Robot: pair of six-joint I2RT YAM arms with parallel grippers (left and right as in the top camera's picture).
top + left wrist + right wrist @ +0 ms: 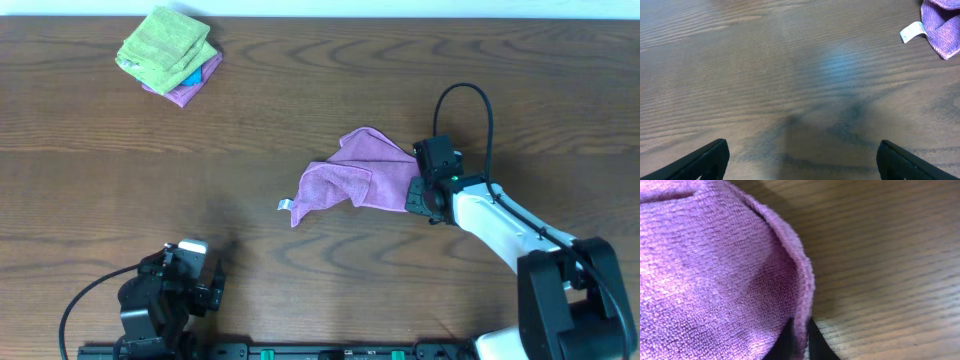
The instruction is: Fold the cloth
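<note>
**Fold barely begun**

Purple cloth point(350, 178) lies rumpled right of centre, unfolded. Your right gripper point(801, 341) pinches its right edge, fingers closed on it. Left gripper point(802, 159) sits near-left, fingers spread, empty. All folds remain.

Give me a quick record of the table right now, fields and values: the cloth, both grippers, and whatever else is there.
cloth: purple cloth, crumpled, not yet folded, right of centre
label: white tag at its left corner
right gripper: shut on the cloth's right edge
left gripper: open, holding nothing, above bare table at front left
other: stack of folded cloths, green on top, far left corner
</note>
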